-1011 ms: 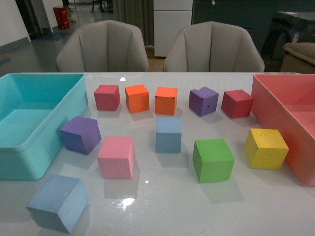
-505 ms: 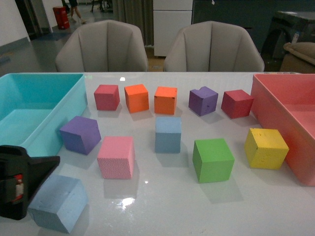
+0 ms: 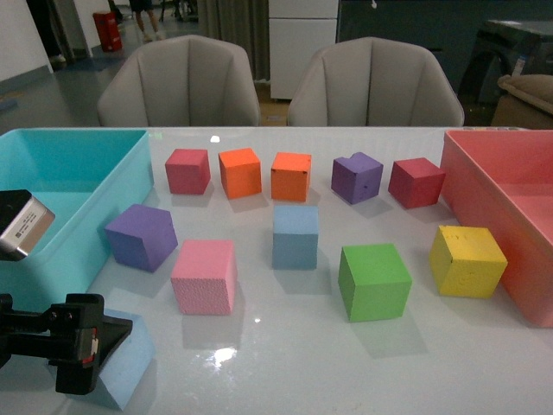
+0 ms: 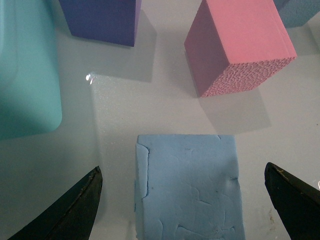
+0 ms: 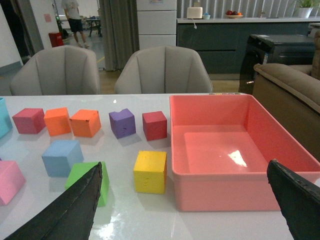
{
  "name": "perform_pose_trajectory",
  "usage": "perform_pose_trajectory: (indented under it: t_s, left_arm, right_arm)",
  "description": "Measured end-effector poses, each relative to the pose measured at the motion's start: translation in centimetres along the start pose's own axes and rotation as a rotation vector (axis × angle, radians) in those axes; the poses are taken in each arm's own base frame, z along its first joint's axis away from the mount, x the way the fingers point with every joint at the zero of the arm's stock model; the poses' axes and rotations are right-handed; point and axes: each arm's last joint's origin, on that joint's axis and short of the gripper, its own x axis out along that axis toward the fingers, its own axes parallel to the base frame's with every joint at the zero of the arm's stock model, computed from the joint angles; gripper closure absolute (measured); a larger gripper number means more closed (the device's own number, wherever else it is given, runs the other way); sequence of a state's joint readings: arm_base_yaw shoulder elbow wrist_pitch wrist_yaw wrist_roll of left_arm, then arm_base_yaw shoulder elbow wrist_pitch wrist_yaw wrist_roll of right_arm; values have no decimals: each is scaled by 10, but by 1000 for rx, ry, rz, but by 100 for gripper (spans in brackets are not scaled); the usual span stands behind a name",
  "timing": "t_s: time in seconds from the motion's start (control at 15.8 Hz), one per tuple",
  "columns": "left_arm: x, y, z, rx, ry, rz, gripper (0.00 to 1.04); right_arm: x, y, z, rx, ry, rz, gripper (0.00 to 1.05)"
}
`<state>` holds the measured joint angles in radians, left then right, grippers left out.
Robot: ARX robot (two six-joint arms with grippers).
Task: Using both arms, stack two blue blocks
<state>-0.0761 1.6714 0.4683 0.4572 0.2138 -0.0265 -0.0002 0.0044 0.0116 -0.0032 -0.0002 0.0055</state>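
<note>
1. Since half a second earlier, the left hand (image 3: 95, 346) had moved further in over the near blue block (image 3: 134, 363) at the desk's (image 3: 294, 363) front left.
2. Its fingers (image 4: 75, 210) were spread, one on each side of that block and clear of it.
3. The second blue block (image 3: 295, 235) remained at mid-desk, unmoved.
4. The right hand (image 5: 184, 167) was spread above the desk.

near blue block (image 3: 135, 365) partly hidden, teal bin (image 3: 130, 186) cropped
</note>
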Motion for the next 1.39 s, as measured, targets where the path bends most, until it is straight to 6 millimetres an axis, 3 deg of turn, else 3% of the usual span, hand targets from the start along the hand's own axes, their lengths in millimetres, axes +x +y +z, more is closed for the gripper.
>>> perform_pose_trajectory:
  t_s: [0.82,1.07,1.2,1.39]
  left_arm:
    - [40,-7,-26,89,120,59,8]
    - [37,-14,-24,107,131,64,42]
    - [30,-23,-9,129,96,59,55]
    - [23,-40,21,154,23,39,59]
  right_arm:
    - [0,0,0,0,0,0,6]
    - [0,0,0,0,0,0,6]
    - [0,0,0,0,0,0,6]
    - [0,0,0,0,0,0,6]
